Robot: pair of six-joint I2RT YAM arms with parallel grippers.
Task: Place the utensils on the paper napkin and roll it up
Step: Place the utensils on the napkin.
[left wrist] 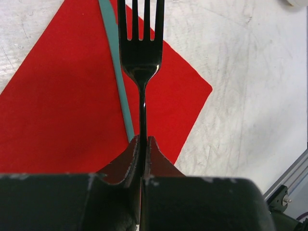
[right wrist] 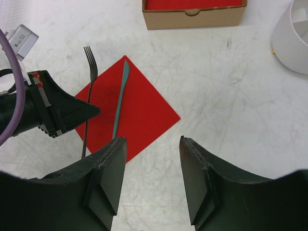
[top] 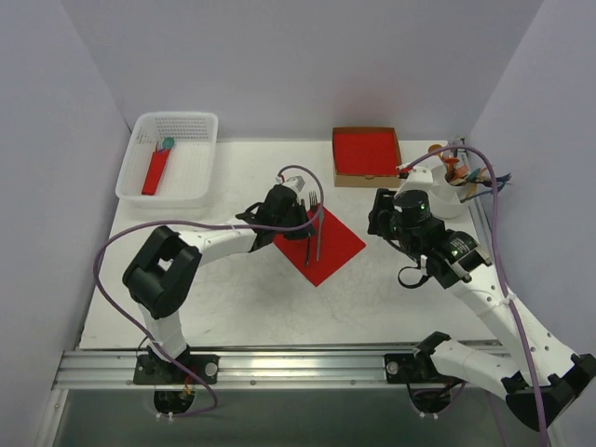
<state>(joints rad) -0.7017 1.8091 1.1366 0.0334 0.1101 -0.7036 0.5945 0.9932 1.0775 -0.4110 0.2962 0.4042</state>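
The red paper napkin (top: 328, 250) lies flat as a diamond mid-table; it also shows in the left wrist view (left wrist: 57, 106) and the right wrist view (right wrist: 139, 103). A slim grey-teal knife (top: 319, 235) (left wrist: 118, 72) (right wrist: 119, 101) lies on it. My left gripper (top: 304, 226) (left wrist: 143, 139) is shut on the handle of a dark fork (left wrist: 140, 53) (right wrist: 89, 86), tines pointing away, over the napkin's left part beside the knife. My right gripper (top: 382, 220) (right wrist: 153, 142) is open and empty, just right of the napkin.
A white basket (top: 191, 177) at the back left holds a red roll with a teal spoon head (top: 156, 169). A cardboard box of red napkins (top: 366, 154) (right wrist: 192, 17) sits at the back. A white cup (top: 447, 197) (right wrist: 293, 38) with colourful cutlery stands at the back right.
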